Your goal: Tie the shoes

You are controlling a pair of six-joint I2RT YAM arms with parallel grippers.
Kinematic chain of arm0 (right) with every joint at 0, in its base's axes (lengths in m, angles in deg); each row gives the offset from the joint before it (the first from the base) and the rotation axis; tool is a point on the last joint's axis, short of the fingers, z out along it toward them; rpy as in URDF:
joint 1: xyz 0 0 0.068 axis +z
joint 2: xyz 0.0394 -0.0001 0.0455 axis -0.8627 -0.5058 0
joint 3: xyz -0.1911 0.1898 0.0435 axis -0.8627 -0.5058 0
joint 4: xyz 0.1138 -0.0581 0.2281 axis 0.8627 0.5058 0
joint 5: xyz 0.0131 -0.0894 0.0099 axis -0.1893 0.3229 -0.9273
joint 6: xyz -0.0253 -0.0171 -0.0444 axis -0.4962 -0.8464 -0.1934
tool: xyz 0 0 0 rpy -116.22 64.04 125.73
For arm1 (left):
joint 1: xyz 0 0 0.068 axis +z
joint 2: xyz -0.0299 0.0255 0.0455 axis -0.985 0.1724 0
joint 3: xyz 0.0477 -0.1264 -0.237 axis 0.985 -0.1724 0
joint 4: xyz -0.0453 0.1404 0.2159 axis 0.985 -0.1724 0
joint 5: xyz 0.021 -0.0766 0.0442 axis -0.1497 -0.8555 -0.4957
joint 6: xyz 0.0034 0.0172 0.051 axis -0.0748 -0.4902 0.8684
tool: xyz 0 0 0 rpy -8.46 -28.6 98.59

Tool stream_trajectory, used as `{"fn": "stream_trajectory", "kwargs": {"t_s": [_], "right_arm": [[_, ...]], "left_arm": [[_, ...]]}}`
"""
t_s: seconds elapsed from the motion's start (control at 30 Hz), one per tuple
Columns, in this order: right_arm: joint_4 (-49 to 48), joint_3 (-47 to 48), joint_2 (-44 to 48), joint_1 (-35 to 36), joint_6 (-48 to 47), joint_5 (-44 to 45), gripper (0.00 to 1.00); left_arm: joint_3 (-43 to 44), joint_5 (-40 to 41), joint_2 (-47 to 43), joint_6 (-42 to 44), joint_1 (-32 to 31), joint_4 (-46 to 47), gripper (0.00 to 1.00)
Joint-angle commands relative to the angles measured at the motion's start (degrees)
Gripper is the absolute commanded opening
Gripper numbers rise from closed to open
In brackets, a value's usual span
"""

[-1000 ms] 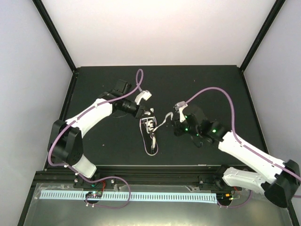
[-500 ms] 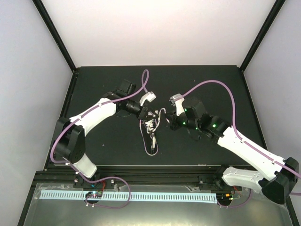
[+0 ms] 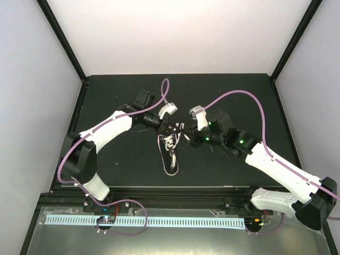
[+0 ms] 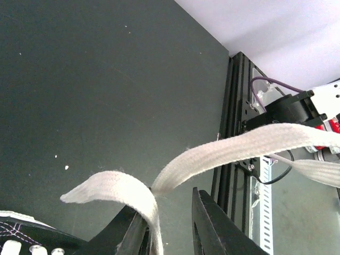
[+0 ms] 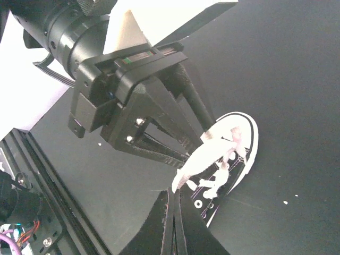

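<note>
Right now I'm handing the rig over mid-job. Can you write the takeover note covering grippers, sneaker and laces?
Left gripper: a white lace folds over and runs down between its fingers. A gap shows beside it, so the grip is uncertain.
Right gripper: shut on a lace end, held off the shoe.
Black sneaker: sole down on the table between the arms, with both grippers by its far end.
Done: laces lifted.
Left: no knot or bow is visible, so cross, loop and tighten.
</note>
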Motion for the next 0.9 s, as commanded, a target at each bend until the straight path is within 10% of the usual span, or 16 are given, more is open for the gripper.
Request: {"fn": "stream_trajectory", "kwargs": {"t_s": [0.0,0.53,0.87], "right_arm": [[-1.66,1.11,-0.04,-0.01,0.45,-2.28,0.02],[-2.44,0.88,0.25,0.06,1.36,-3.74,0.02],[-2.89,0.48,0.29,0.04,1.59,-2.65,0.02]], "left_arm": [[2.06,1.08,0.21,0.53,-0.78,1.64,0.25],[1.9,4.91,-0.04,0.38,-2.68,3.63,0.42],[1.1,7.59,-1.33,0.45,-3.23,4.23,0.12]]}}
